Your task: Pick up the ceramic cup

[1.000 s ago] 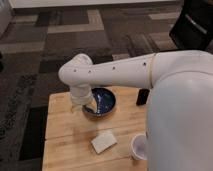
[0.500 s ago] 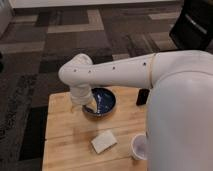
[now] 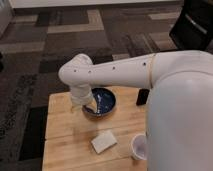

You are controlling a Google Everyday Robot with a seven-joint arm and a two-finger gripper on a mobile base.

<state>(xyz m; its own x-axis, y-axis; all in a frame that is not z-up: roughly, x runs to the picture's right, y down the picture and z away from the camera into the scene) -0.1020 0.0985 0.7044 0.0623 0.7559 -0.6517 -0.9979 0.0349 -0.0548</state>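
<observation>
The bowl point(image 3: 113, 106), dark blue with white streaks inside, is sitting near the back edge of the wooden table point(image 3: 65, 137); whether the streaks are glaze or something in it is not clear. The cup point(image 3: 139, 146) is standing near the table's front right corner, its right side hidden behind the robot's white body. It is showing a pale inside with nothing visible in it. It is sitting upright, its mouth facing up and its axis running straight up from the tabletop.

The arm point(image 3: 115, 70) is reaching from the right, bending down at the elbow, and the gripper point(image 3: 86, 106) is hanging at the bowl's left rim, well apart from the cup. The gripper is partly open. A pale flat block point(image 3: 104, 141) is lying between bowl and cup, and a black flat thing point(image 3: 143, 96) is lying just right of the bowl.

Compared with half a second ago, the arm, bowl, cup and block are all keeping the same places.
</observation>
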